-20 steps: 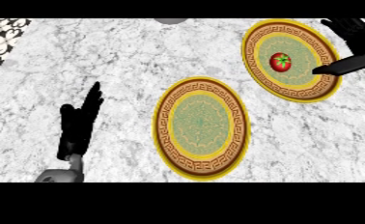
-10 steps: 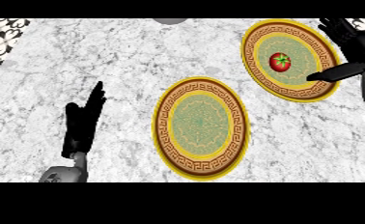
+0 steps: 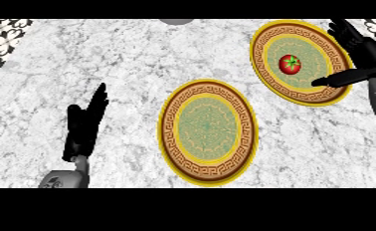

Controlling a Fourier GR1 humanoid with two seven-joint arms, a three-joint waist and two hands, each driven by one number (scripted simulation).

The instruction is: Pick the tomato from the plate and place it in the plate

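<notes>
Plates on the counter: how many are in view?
2. One plate lies near the middle of the counter, bare. The other plate sits at the upper right, holding the tomato. None appears hidden.

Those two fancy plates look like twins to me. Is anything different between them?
The far plate at upper right carries a red tomato; the near plate in the middle carries nothing. The right hand is spread open around the far plate's right edge, while no hand is near the near one. Both share gold rims, brown borders and green centres.

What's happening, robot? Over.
Right hand open beside tomato, not gripping. Tomato on far plate. Left hand resting open. Near plate waiting.
</notes>
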